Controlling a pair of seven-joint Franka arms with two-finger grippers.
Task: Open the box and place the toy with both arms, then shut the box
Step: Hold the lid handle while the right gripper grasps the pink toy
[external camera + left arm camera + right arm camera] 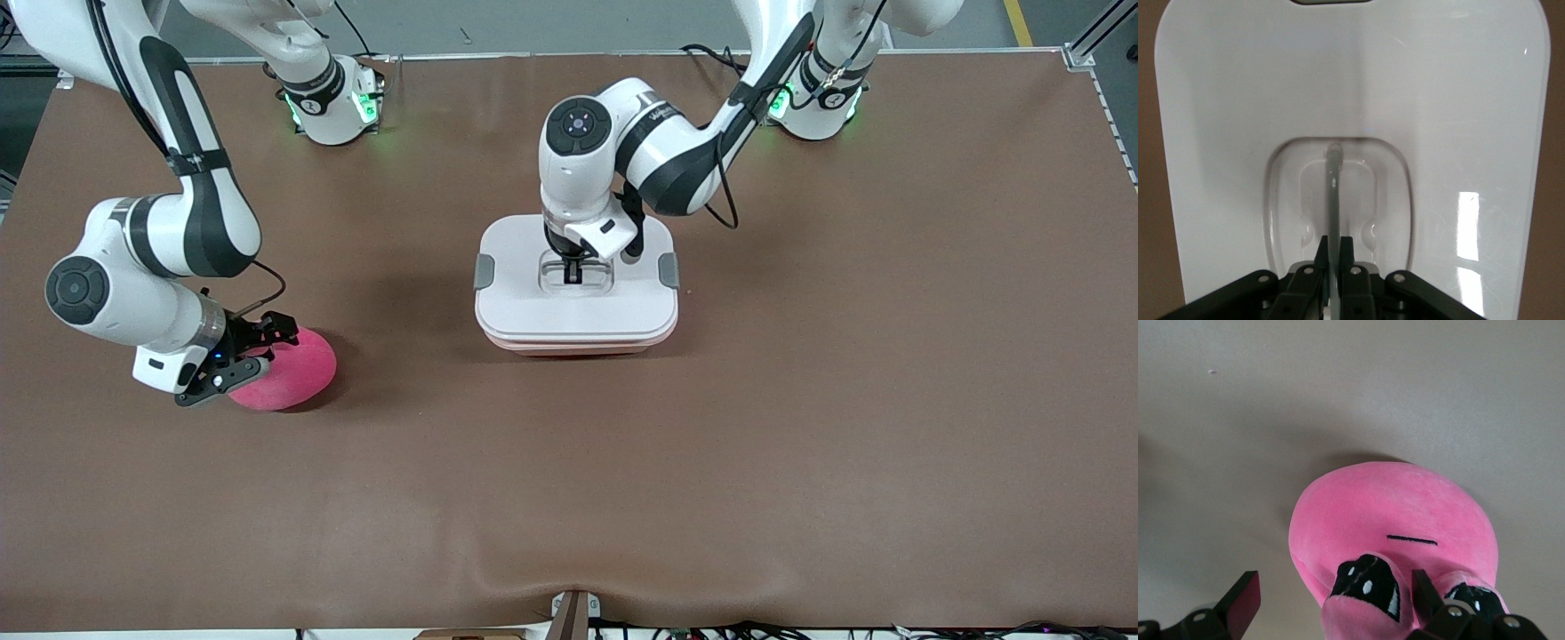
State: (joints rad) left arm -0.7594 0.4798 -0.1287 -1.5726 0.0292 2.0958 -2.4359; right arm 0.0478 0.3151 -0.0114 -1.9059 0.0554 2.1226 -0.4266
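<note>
Left gripper (pixel 573 271): clenched on the handle (pixel 1332 200) in the lid of the box (pixel 578 307), mid-table.
Right gripper (pixel 240 351): jaws released, wide around the toy (pixel 289 373), which lies on the table (pixel 800 400).

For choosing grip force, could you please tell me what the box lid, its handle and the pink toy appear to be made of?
The box lid looks like smooth, glossy white hard plastic: it shows sharp window glints. Its handle, pinched by the left hand, seems grey rigid plastic. The toy looks like soft, matte plush fabric with a stitched mouth and shiny eyes, probably stuffed.
</note>
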